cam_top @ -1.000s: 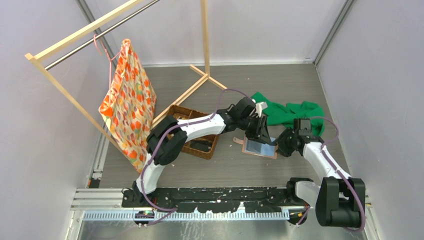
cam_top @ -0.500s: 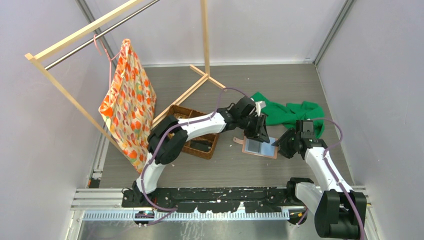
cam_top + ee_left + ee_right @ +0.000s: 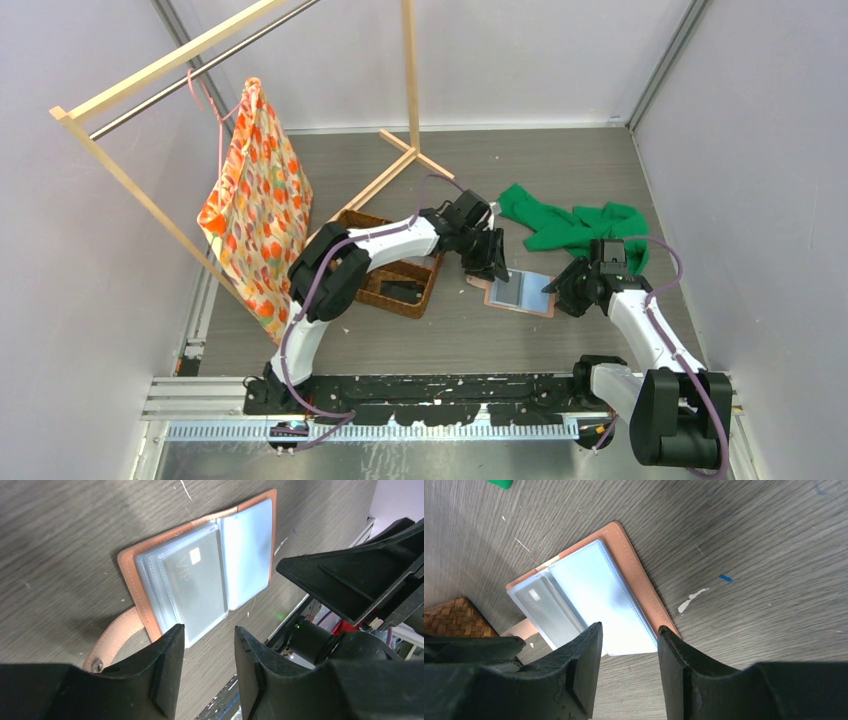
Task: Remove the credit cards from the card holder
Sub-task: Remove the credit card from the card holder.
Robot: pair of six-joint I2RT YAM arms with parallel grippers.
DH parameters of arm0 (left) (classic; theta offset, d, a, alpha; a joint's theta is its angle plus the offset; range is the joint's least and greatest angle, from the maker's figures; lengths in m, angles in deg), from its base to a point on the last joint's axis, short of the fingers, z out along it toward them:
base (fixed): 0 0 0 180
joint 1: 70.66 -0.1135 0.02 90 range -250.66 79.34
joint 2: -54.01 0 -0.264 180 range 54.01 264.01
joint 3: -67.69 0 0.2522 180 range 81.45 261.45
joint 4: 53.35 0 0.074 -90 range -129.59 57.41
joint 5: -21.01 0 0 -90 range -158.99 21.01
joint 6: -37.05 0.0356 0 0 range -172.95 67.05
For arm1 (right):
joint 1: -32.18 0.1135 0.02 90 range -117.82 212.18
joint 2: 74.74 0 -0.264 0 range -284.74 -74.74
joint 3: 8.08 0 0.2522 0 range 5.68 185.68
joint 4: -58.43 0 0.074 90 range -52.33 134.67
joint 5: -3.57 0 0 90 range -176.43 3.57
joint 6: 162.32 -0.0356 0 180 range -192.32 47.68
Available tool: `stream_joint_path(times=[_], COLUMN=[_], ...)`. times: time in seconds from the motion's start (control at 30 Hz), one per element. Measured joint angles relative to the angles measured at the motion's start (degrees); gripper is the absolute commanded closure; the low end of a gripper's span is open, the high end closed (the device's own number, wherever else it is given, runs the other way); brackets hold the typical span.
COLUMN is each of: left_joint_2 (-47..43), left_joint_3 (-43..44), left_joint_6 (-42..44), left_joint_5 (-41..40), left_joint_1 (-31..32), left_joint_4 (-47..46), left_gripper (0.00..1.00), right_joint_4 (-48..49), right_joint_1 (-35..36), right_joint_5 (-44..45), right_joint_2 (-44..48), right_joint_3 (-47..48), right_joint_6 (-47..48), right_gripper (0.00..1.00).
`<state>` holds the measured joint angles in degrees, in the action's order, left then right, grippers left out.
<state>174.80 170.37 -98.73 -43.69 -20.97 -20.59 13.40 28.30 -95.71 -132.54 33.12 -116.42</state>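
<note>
Left tool [image 3: 207,630] and right tool [image 3: 629,627] hover part-open, empty, over the salmon-pink leather card holder [image 3: 200,575]; pinching a sleeve [image 3: 247,555] might drag it.

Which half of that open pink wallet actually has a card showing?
The half of the card holder by the strap tab: it shows a grey card with a gold chip and "VIP". The other half looks blank.

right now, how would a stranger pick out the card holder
Start at the grey wood-grain table and find the crumpled green cloth toward the right. Below its left end in the top view lies a salmon-pink leather-like card holder, opened flat. Unlike the brown woven basket to its left, it is thin, with clear plastic sleeves and a strap tab.
</note>
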Motion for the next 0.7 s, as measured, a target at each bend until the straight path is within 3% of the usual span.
stream_joint_path(times=[0.7], left_joint_2=[3.1], left_joint_3=[0.02], left_joint_6=[-0.22], left_joint_5=[3.02], left_joint_1=[0.66], left_joint_4=[-0.33], left_gripper=[0.56], right_joint_4=[0.83], right_joint_1=[0.0], right_joint_5=[-0.07], right_joint_2=[0.04], right_joint_3=[-0.02], right_joint_6=[-0.02], right_gripper=[0.5])
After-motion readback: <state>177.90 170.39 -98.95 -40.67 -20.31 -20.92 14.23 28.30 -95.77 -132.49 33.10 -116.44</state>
